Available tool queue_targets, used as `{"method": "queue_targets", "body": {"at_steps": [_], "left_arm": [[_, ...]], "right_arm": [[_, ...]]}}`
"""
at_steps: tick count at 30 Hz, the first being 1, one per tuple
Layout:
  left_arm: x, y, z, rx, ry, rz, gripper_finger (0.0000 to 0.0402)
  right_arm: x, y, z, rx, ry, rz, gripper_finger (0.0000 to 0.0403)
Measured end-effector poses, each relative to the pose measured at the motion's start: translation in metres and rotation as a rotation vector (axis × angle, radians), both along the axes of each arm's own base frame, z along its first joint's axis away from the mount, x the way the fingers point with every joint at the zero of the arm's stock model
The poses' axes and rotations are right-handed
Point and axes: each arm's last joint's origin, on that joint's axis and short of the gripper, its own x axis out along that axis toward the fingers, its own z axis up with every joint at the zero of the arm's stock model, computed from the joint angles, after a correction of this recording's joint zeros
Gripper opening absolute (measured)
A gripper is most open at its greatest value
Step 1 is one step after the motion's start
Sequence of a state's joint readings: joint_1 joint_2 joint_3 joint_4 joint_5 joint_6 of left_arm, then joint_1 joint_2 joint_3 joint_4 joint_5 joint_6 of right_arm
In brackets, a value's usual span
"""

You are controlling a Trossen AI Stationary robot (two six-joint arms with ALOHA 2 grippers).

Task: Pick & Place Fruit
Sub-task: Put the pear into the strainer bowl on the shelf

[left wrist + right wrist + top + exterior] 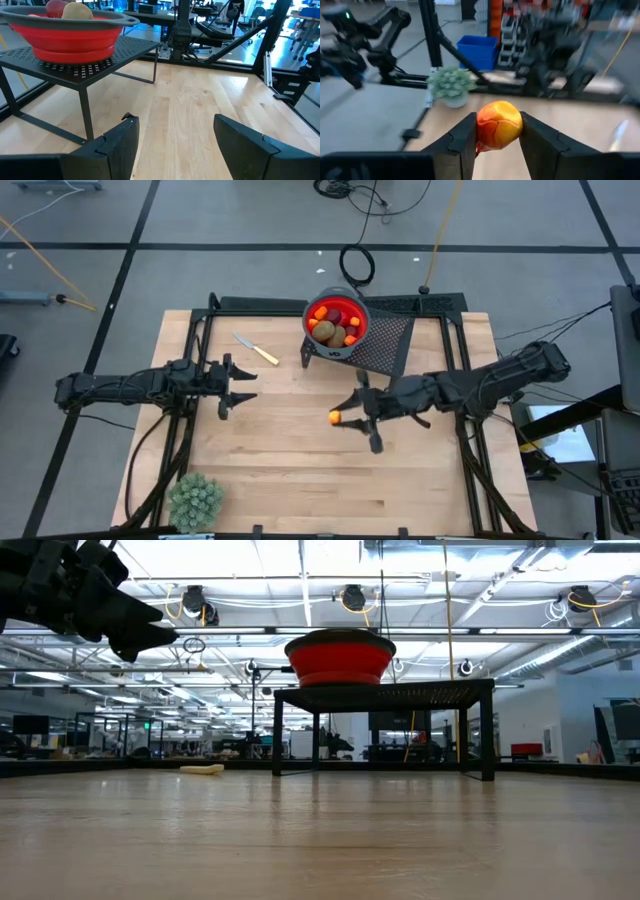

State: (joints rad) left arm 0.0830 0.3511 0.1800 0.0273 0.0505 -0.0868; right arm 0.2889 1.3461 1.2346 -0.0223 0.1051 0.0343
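The right hand (345,418) is over the middle of the wooden bench (300,470). It squeezes a small orange and red fruit (499,125) between its two dark fingers (462,140). In the high view, the fruit (334,417) sticks out at the tip of the hand, above the bare wood. The fruit is round and shiny, with yellow on one side.

The left hand (240,385) is over the left part of the bench. Its fingers (120,142) are spread apart and there is nothing between them. It points toward the middle of the bench.

At the far edge of the bench stands a black metal rack (385,340) with thin legs. A red bowl (336,322) sits on top of the rack. More fruits lie in the bowl: brown ones, dark red ones and little orange bits. The held fruit is well apart from the bowl, nearer the front of the bench.

A small knife with a yellow handle (257,349) lies flat on the wood, to the left of the rack. A pale green spiky plant ball (196,500) sits near the front left corner of the bench.
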Motion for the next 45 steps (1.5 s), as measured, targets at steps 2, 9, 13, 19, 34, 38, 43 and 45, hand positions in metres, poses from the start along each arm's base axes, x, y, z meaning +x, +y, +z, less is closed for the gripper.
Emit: {"method": "queue_targets", "body": {"at_steps": [2,9,13,19,34,38,43,45], "left_arm": [[0.000,0.000,0.000,0.000,-0.001,0.000,0.0255],[0.000,0.000,0.000,0.000,-0.001,0.000,0.0255],[0.000,0.000,0.000,0.000,-0.001,0.000,0.0255],[0.000,0.000,0.000,0.000,0.000,0.000,0.0255],[0.000,0.000,0.000,0.001,0.000,0.000,0.0255],[0.000,0.000,0.000,0.001,0.000,0.000,0.0255],[0.000,0.000,0.000,0.001,0.000,0.000,0.0255],[0.000,0.000,0.000,0.001,0.000,0.000,0.0255]], "right_arm": [[0.000,-0.005,0.003,-0.121,-0.034,0.010,0.0125],[0.001,-0.017,0.004,-0.551,-0.102,0.063,0.0125],[0.002,-0.023,0.004,-0.739,-0.123,0.084,0.0125],[0.004,-0.030,0.004,-0.853,-0.129,0.087,0.0125],[0.006,-0.042,0.004,-0.578,-0.082,-0.010,0.0125],[0.007,-0.053,0.004,-0.410,-0.055,-0.084,0.0125],[0.008,-0.069,0.003,-0.216,-0.029,-0.110,0.0125],[0.008,-0.077,0.003,-0.104,-0.018,-0.102,0.0125]]}}
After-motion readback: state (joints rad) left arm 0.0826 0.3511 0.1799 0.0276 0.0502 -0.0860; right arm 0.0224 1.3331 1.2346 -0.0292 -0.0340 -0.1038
